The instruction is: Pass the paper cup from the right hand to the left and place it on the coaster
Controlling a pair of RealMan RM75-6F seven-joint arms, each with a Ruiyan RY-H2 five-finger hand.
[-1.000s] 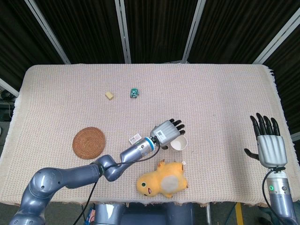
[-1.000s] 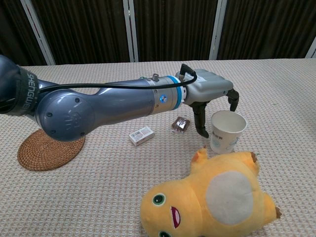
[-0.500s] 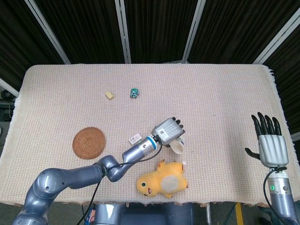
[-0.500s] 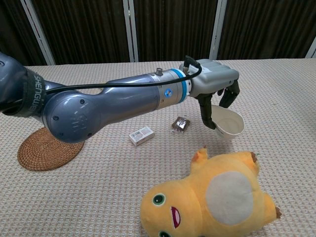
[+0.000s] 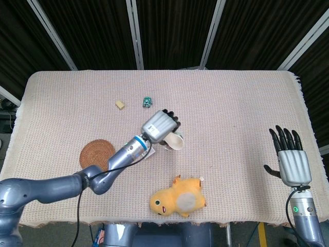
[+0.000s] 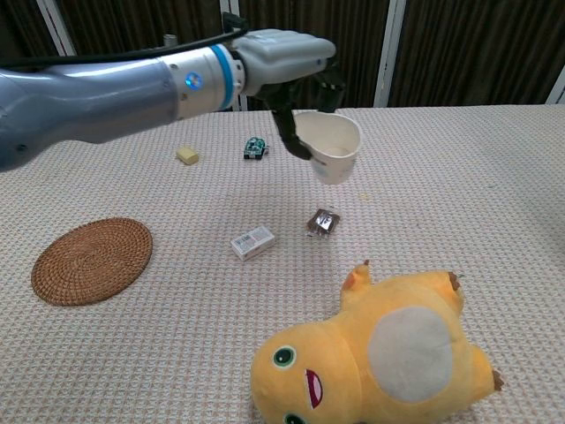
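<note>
Coaster [image 5: 97,156]: round woven mat on the tabletop [image 5: 247,103], left of centre, bare; still awaiting the cup.

Left hand [image 5: 159,125]: fingers wrapped over the rim of the paper cup [image 5: 174,141]. A second ago the cup stood on the tabletop beside the plush duck [image 5: 178,198]; half a second ago it was tipped in the grasp; now it is lifted clear and carried leftward, so the handover looks done and placement remains.

Paper cup: airborne between coaster and duck, tilted, mouth facing toward the robot and upward, long axis slanted.

Right hand [image 5: 291,160]: far right, fingers spread, holding nothing.
</note>
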